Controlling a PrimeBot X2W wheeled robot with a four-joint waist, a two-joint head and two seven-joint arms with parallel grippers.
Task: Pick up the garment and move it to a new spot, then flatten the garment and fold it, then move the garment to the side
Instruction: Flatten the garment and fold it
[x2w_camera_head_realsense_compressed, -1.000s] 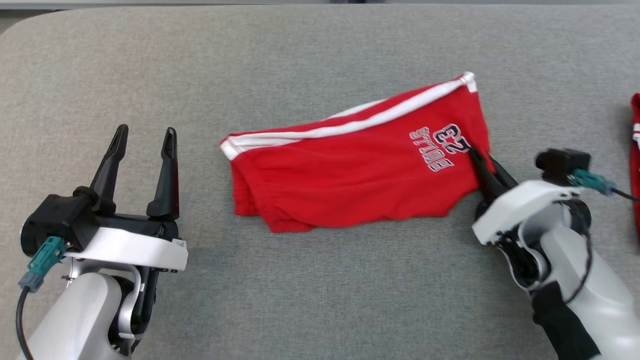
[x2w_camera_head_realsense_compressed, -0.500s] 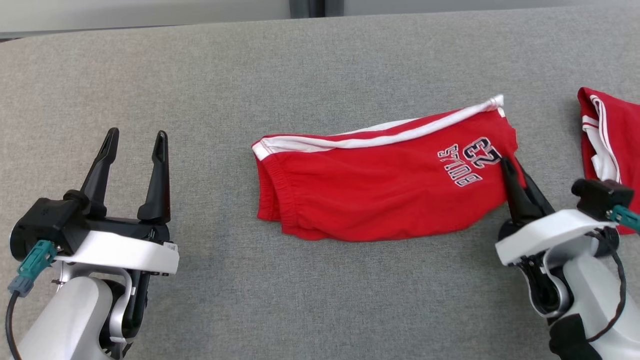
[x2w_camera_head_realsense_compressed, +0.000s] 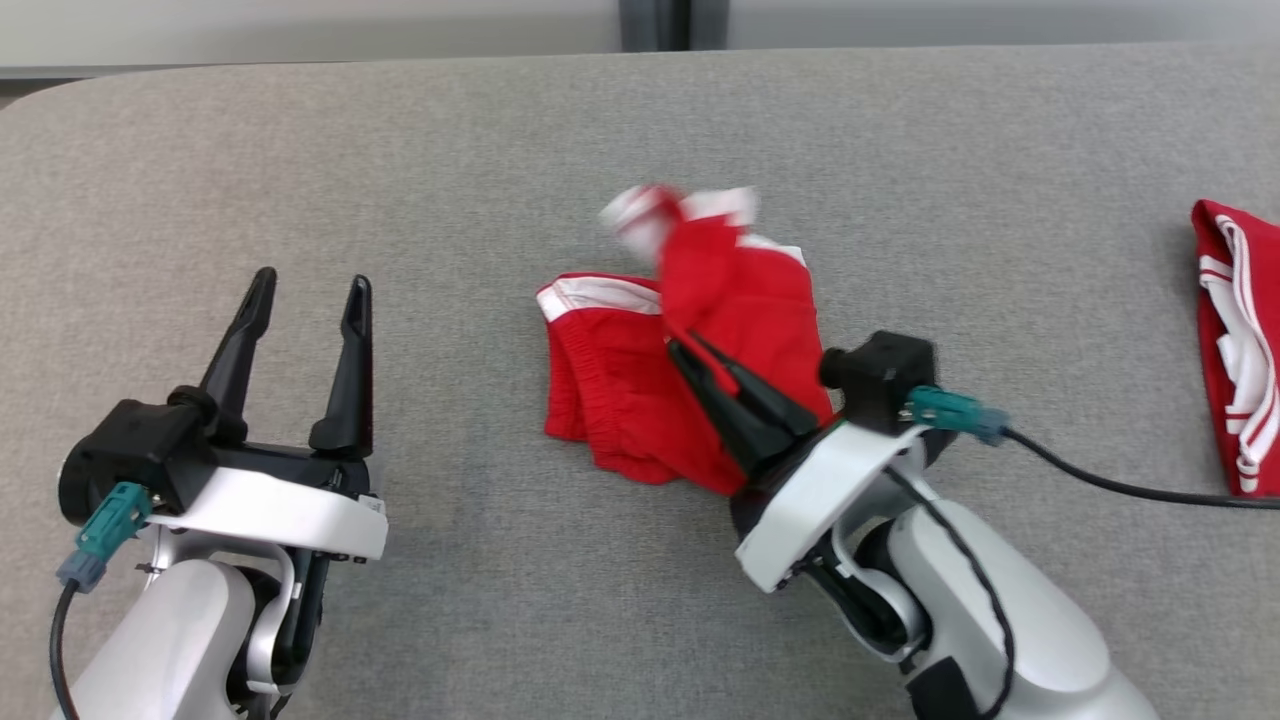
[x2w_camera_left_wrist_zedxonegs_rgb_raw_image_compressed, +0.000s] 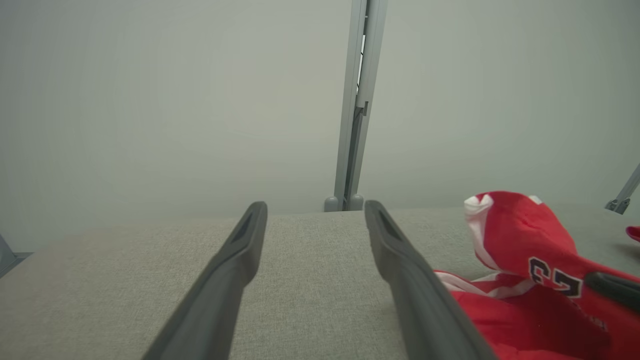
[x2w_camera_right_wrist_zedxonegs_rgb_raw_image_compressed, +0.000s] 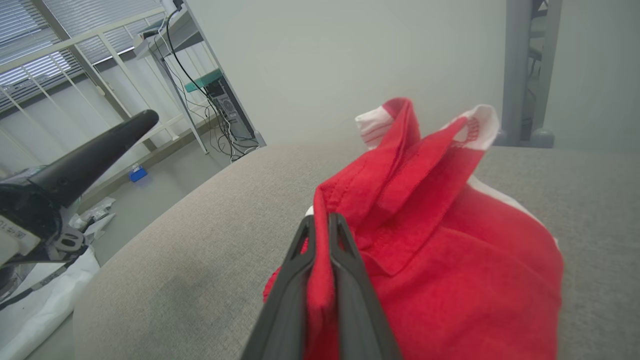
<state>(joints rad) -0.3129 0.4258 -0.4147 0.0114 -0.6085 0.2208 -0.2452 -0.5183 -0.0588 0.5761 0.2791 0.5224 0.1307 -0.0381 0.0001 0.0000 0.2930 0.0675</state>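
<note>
Numerals (x2w_camera_left_wrist_zedxonegs_rgb_raw_image_compressed: 555, 276) — dark, white-edged — show on red garment (x2w_camera_head_realsense_compressed: 610, 400) pinched by right gripper (x2w_camera_head_realsense_compressed: 683, 343); left gripper (x2w_camera_head_realsense_compressed: 312, 282) spread.

Item: garment (x2w_camera_head_realsense_compressed: 620, 400). Red shorts, white side stripe, white hem trim, dark "23" print with white outline. State: crumpled, partly doubled over. Position: near centre of grey tabletop (x2w_camera_head_realsense_compressed: 400, 200). Left portion, with gathered band at its end, lies flat on surface. Right portion raised off surface and draped over flat portion, forming a peak. White-trimmed corner at top of peak, blurred in head view. Edge of raised portion pinched between closed fingers of right pincer (x2w_camera_head_realsense_compressed: 683, 343).
</note>
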